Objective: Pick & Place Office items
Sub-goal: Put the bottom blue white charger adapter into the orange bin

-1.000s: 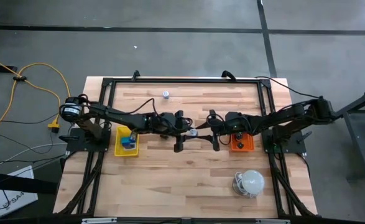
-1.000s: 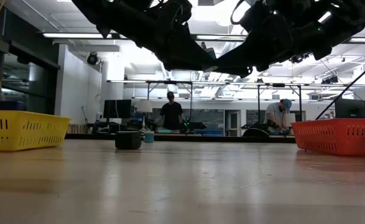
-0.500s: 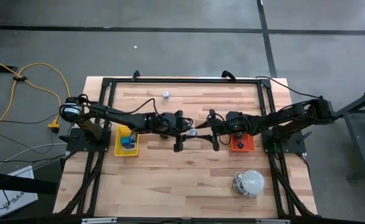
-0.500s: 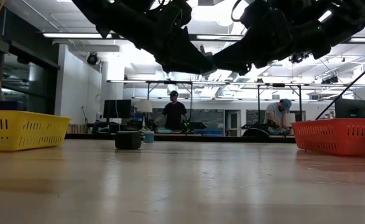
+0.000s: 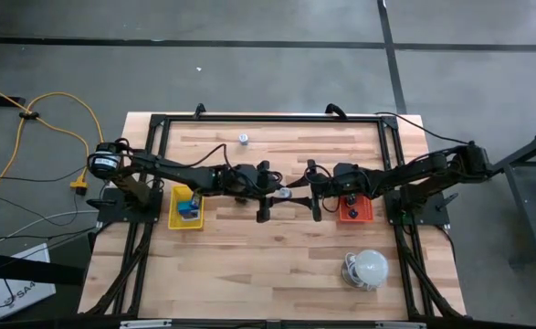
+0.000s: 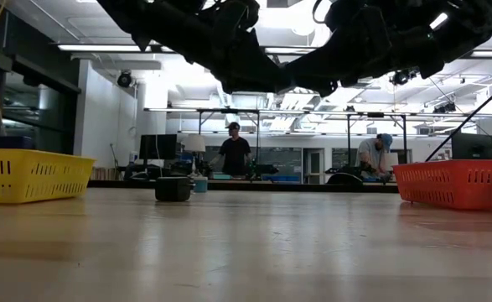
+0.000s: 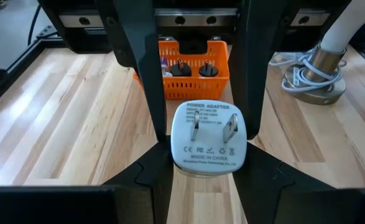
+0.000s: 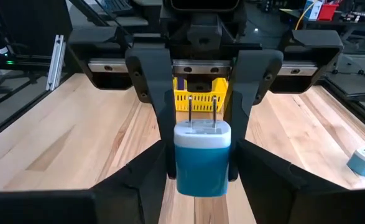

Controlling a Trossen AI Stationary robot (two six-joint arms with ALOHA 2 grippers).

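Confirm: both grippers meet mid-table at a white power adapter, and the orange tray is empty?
Not empty: the left wrist view shows black plugs in the orange tray. The left gripper and right gripper do meet mid-table at the white power adapter.

A robotics lab or workshop is indicated: a wooden desk [image 5: 277,247] framed in black rails [image 5: 268,117] is set on a grey concrete floor [image 5: 249,64], and far workbenches [image 6: 254,178], monitors [image 6: 157,147] and two people [image 6: 233,151] are seen under ceiling strip lights [image 6: 111,48]
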